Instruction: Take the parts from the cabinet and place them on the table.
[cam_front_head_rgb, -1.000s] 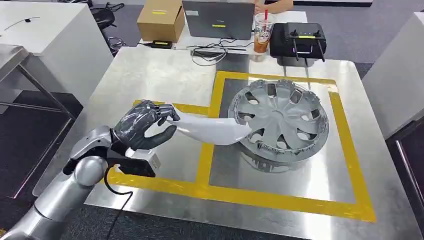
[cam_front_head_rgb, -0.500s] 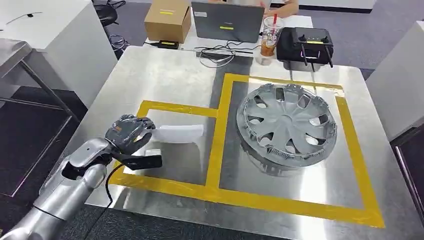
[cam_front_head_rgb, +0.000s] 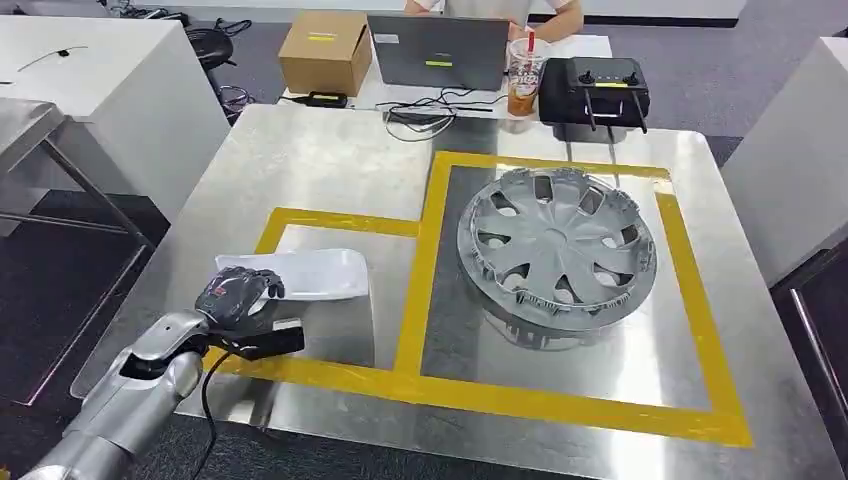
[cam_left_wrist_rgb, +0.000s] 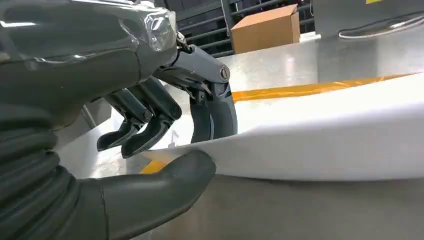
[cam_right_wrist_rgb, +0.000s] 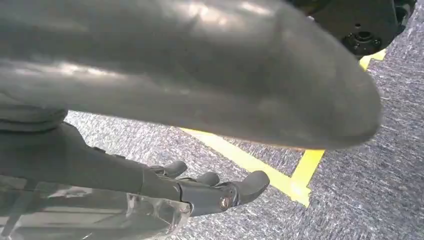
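So the big metal table (cam_front_head_rgb: 300, 160) has yellow tape (cam_front_head_rgb: 560, 400) marking out two boxes, a small one on the left and a bigger one on the right. A white curved panel (cam_front_head_rgb: 310, 273) is held in my left hand above the small box, partly over its left tape line. A grey hubcap (cam_front_head_rgb: 556, 247) sits in the big box. Just behind there's a white table (cam_front_head_rgb: 590, 45) carrying a cardboard box (cam_front_head_rgb: 325, 50), a laptop (cam_front_head_rgb: 438, 52), an iced drink cup (cam_front_head_rgb: 523, 72), a black controller (cam_front_head_rgb: 594, 90) and some cables (cam_front_head_rgb: 425, 105).
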